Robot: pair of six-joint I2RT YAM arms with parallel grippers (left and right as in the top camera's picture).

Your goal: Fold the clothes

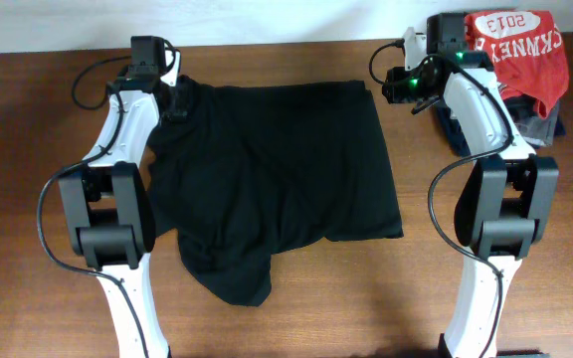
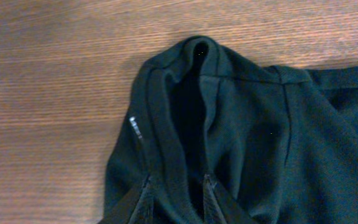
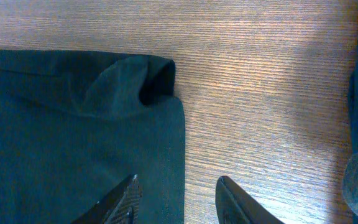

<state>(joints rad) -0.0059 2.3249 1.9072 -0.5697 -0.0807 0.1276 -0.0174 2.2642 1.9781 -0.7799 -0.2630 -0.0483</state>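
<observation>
The black shirt lies spread across the middle of the wooden table, right between the two arms, and it is far from flat. The far edge runs fairly straight, but the near side is rumpled, with a rounded lobe sticking out at the near-left.

Over on the left, the left gripper is down at the shirt's far-left corner. From the left wrist camera, its two fingers sit on either side of a raised fold of black cloth, and the narrow gap between them is filled with fabric. Whether that fold is properly pinched or only straddled, I cannot tell. Beyond the fingertips the fold runs up to a bunched loop at the shirt's edge, and a small white mark shows on the hem to its left. Wood grain shows beyond and to the left of that corner.

Now the right side: the right gripper hovers at the shirt's far-right corner, jaws apart and holding nothing. One finger is over the black cloth and the other over the table, with the shirt's straight side edge running between them. Just ahead, that corner is curled over into a small roll.

At the far-right of the table, a red shirt lies on top of a pile of grey and dark blue garments, well apart from the black shirt.
</observation>
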